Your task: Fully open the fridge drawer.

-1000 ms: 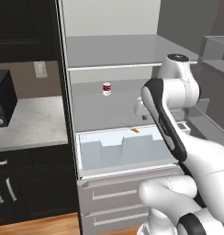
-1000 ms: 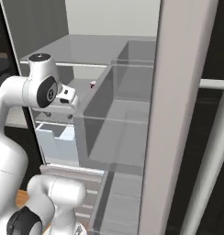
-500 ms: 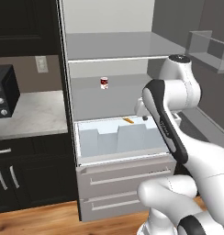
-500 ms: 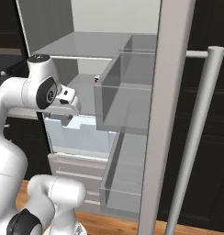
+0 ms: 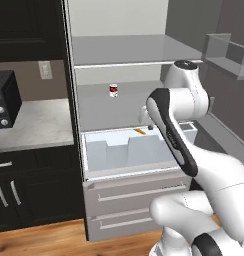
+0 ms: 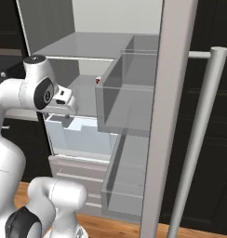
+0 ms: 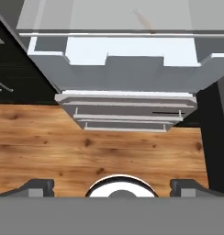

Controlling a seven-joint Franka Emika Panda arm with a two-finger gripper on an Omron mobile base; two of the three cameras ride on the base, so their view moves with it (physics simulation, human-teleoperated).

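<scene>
Jaws stand spread wide and empty: on my hand view the two dark fingertips (image 7: pixel 38 186) sit at the far left and far right of the bottom edge, with wooden floor (image 7: pixel 49 142) between them and nothing gripped. From the left base view I cannot make out the gripper itself; the arm's upper link rises in front of the fridge interior and hides it. I see the fridge drawer (image 5: pixel 129 152) still inside the fridge, directly above two grey flat-fronted drawers (image 5: pixel 139 192) with bar handles. Its stepped, notched front wall (image 7: pixel 118 73) faces the hand camera, and the pale bin interior is exposed behind it. A small orange item (image 5: pixel 140 131) lies inside the bin. A red-and-white can (image 5: pixel 113 90) stands upright on the grey shelf (image 5: pixel 104 107) above the drawer, toward the shelf's back. From the right base view the drawer (image 6: pixel 83 137) shows between the arm and the open fridge door (image 6: pixel 169 116), whose clear door bins hang beside it. A black microwave (image 5: pixel 4 100) rests on the pale worktop (image 5: pixel 36 122) left of the fridge.
</scene>
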